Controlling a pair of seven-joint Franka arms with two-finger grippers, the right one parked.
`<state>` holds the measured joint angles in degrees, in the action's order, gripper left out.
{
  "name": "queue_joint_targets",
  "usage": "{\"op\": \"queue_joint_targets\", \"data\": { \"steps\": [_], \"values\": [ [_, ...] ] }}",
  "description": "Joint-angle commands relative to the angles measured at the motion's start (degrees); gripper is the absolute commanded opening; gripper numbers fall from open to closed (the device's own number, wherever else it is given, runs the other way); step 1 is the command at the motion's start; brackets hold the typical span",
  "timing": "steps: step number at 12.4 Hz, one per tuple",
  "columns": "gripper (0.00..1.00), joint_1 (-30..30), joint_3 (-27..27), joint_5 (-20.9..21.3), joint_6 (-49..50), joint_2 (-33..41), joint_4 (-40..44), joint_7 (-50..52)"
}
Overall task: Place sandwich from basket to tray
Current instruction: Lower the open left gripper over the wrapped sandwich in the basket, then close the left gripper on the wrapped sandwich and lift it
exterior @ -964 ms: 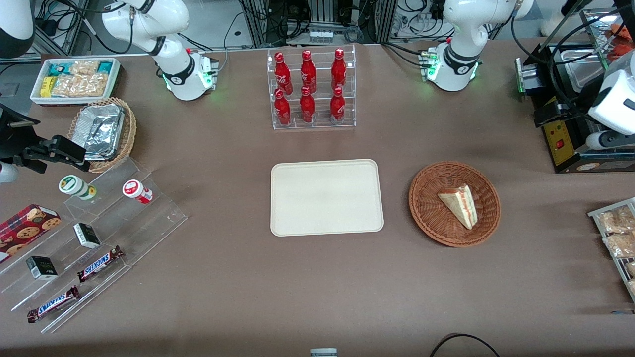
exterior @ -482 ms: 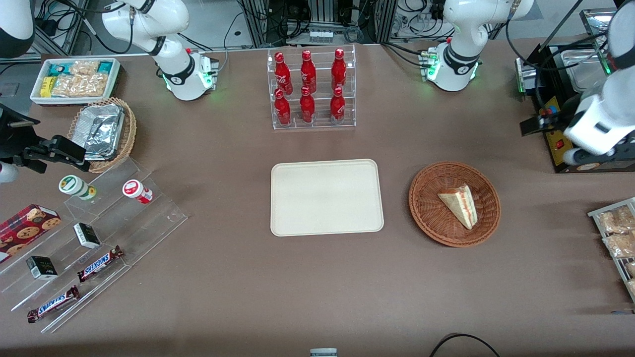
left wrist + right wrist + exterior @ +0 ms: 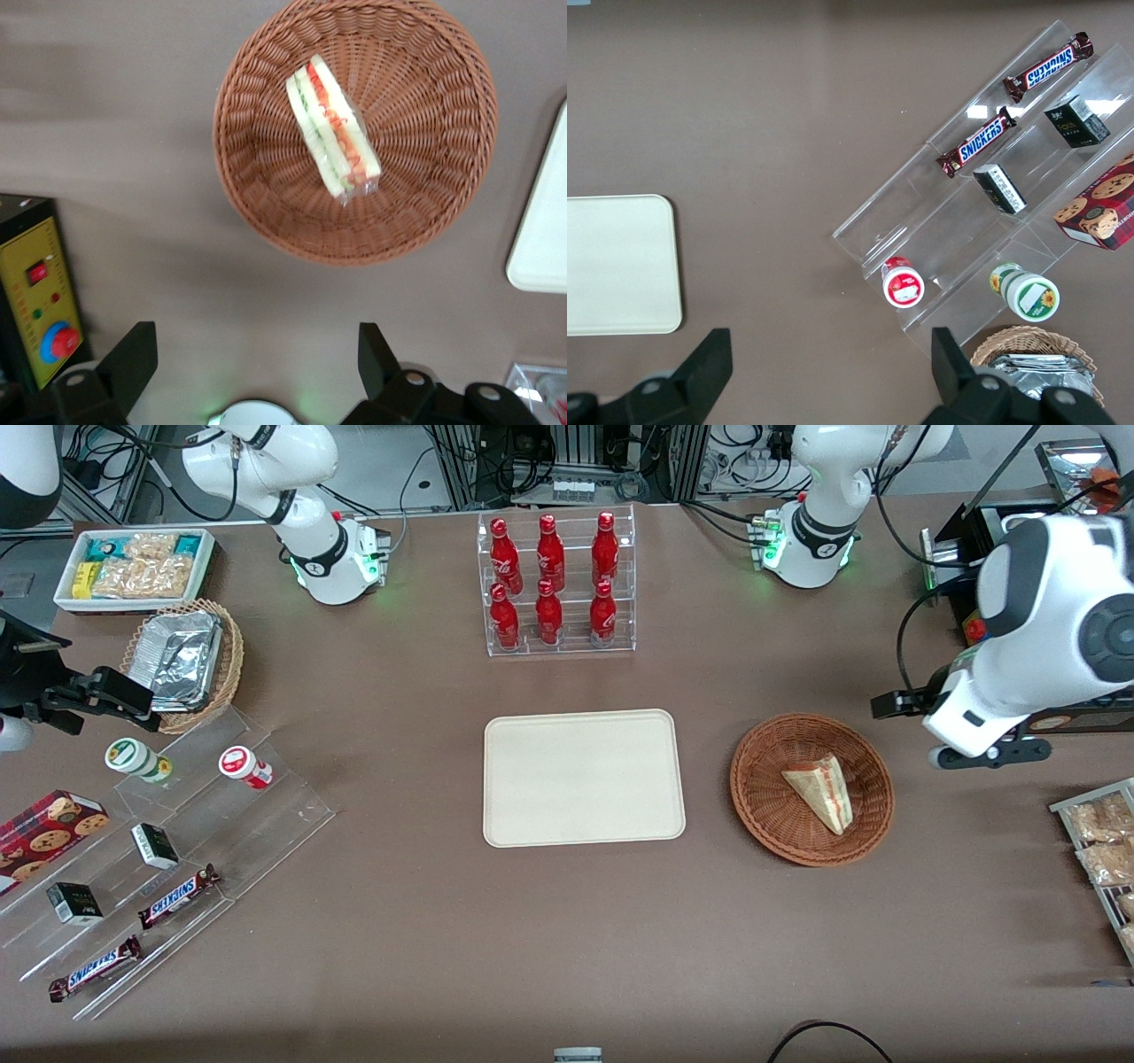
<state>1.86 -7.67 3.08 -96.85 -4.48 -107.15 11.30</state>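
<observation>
The sandwich (image 3: 820, 788), a pale wedge with red and green filling along its cut edge (image 3: 332, 126), lies in the round reddish-brown wicker basket (image 3: 771, 815) (image 3: 257, 204). The cream tray (image 3: 583, 777) sits bare beside the basket, toward the parked arm's end; one corner of the tray (image 3: 542, 230) shows in the left wrist view. My left gripper (image 3: 988, 755) (image 3: 252, 359) hangs above the table beside the basket, toward the working arm's end. Its fingers (image 3: 133, 354) are spread open with only bare table between them, apart from basket and sandwich.
A black box with a yellow panel and red button (image 3: 1001, 682) (image 3: 40, 301) stands close to the gripper. A wire rack of snack packets (image 3: 1103, 841) lies nearer the front camera. A clear rack of red bottles (image 3: 554, 584) stands farther back than the tray.
The left arm has swung in from the working arm's end of the table toward the basket, and the gripper now hangs just beside it. Sandwich, basket and tray have not moved.
</observation>
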Motion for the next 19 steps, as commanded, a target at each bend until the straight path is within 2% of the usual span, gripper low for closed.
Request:
{"op": "queue_joint_targets", "data": {
  "steps": [1,3,9,13,19],
  "values": [
    [1.00,-0.98,0.20,0.70,-8.14,1.58,-7.08,3.28],
    [1.00,-1.07,0.20,0.70,-15.09,1.76,-11.57,6.17],
    [1.00,-2.38,-0.41,1.23,-22.93,1.23,-14.92,32.60],
    [1.00,-3.00,-0.50,1.14,-29.26,-1.13,-16.95,46.05],
    [1.00,-3.00,-0.59,1.14,-34.80,-6.58,-17.04,47.67]
  ]
}}
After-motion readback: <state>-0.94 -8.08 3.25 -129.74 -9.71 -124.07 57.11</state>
